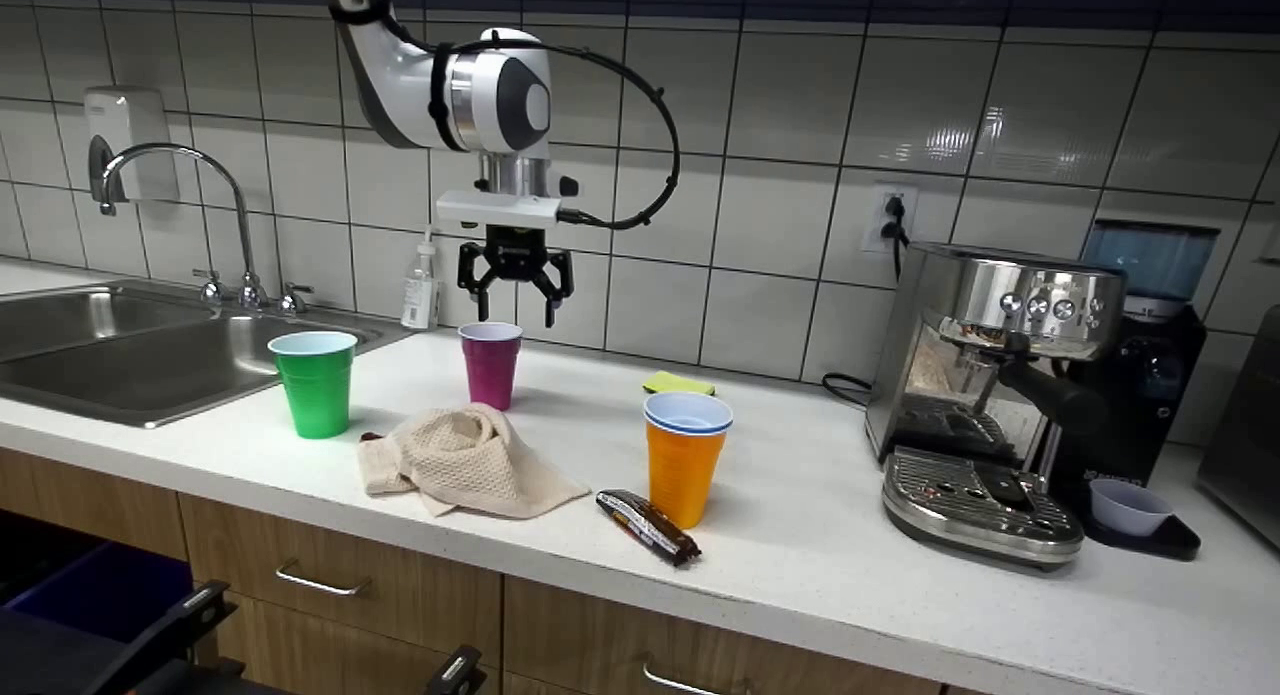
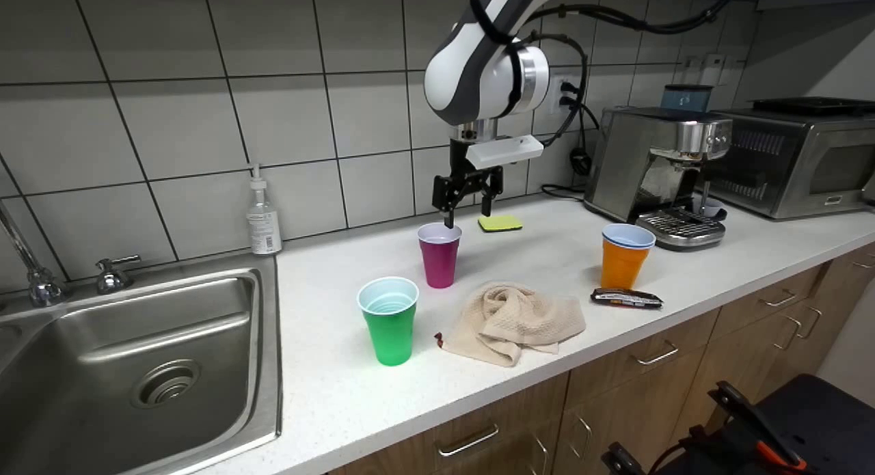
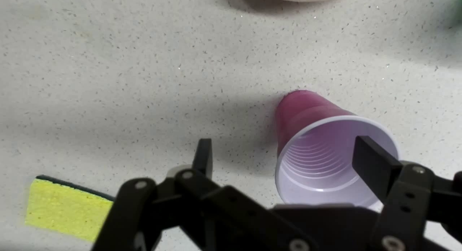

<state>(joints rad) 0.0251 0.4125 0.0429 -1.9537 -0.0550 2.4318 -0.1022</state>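
My gripper (image 1: 516,313) hangs pointing down with its fingers wide apart and nothing between them. Just below is a purple cup (image 1: 491,370), upright on the counter. In the wrist view one finger (image 3: 377,168) overlaps the mouth of this purple cup (image 3: 299,112), while the opposite finger lies over bare counter; whether anything touches, I cannot tell. A yellow-green sponge (image 3: 66,209) lies beyond that opposite finger. In both exterior views a green cup (image 2: 389,331), a crumpled beige cloth (image 2: 513,321), an orange cup (image 2: 621,264) with a blue-rimmed cup inside, and a dark wrapped bar (image 2: 625,298) stand or lie nearer the front.
A steel sink (image 2: 266,365) with a tall faucet (image 1: 240,215) adjoins the counter. A pump bottle (image 2: 263,219) stands against the tiled wall. Toward the opposite end are an espresso machine (image 1: 1000,305) and a microwave (image 2: 786,164). A cable loops from the arm.
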